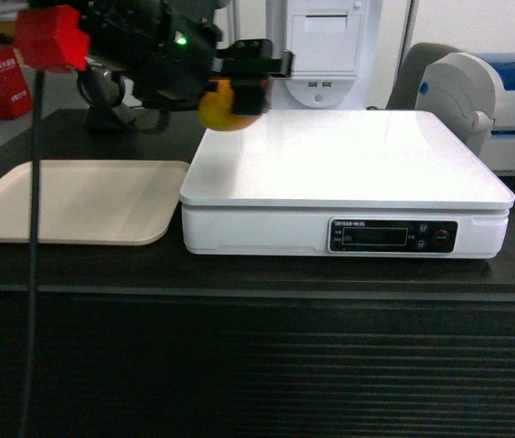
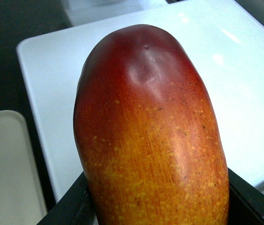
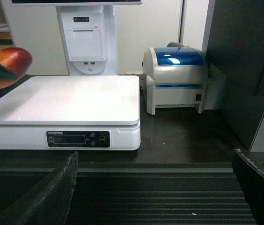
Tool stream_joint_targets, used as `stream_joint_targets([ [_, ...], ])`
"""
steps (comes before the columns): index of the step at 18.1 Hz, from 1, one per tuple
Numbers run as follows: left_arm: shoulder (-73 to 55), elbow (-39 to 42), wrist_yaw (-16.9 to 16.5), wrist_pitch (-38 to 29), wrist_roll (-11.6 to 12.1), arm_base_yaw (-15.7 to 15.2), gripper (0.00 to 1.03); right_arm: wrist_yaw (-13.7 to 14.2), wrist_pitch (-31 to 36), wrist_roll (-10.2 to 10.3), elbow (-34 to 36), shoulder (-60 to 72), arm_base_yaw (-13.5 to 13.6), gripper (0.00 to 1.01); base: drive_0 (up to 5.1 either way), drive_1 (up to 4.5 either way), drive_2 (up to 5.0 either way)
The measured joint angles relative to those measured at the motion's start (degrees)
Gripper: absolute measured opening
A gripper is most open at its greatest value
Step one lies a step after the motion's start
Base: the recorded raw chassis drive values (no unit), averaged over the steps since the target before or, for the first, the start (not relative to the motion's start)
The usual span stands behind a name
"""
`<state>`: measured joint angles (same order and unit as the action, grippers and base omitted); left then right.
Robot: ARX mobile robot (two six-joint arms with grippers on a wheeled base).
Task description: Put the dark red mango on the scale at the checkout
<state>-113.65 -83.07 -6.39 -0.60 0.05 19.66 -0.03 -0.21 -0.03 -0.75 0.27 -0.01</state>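
Red at its far end and speckled orange-yellow nearer the wrist camera, the dark red mango (image 2: 150,136) is clamped between the black fingers (image 2: 71,206) of the left claw (image 1: 239,87), held in the air above the rear left corner of the scale (image 1: 349,160) without touching it. From the head view only a yellow-orange bulge of the fruit shows below the claw's black jaws. The scale's glossy white platform sits on the dark table (image 1: 257,274), its black display panel (image 1: 393,235) facing forward above the ribbed front. Just left of the scale lies a flat beige tray (image 1: 66,201), close to its side but apart. Behind the scale stands a white receipt terminal (image 3: 87,40), and to its right a white label printer with a blue lid (image 3: 176,77). The right claw (image 3: 155,197) hangs low before the table, fingers spread wide and holding nothing.
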Motion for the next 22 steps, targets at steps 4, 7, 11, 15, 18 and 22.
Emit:
stream_joint_targets([
  [4,-5.3,-6.7,2.6,2.3,-0.3,7.7,0.58,0.0,0.0,0.0,0.0,0.0,0.0,0.98,0.0,0.00,0.0],
  [7,-12.8,-15.7,4.2,6.7,-3.3,9.9,0.58,0.0,0.0,0.0,0.0,0.0,0.0,0.98,0.0,0.00,0.0],
  [11,-22.0,-30.1,6.5,13.5,-9.0,11.5,0.58,0.0,0.0,0.0,0.0,0.0,0.0,0.98,0.0,0.00,0.0],
  [15,-26.0,-36.6,8.2,17.8,-11.8,11.9,0.58,0.0,0.0,0.0,0.0,0.0,0.0,0.98,0.0,0.00,0.0],
  [18,-27.8,-39.4,9.0,20.3,-13.3,11.9,0.58,0.0,0.0,0.0,0.0,0.0,0.0,0.98,0.0,0.00,0.0],
  [22,-27.8,-39.4,9.2,20.4,-13.6,11.9,0.68,0.0,0.0,0.0,0.0,0.0,0.0,0.98,0.0,0.00,0.0],
])
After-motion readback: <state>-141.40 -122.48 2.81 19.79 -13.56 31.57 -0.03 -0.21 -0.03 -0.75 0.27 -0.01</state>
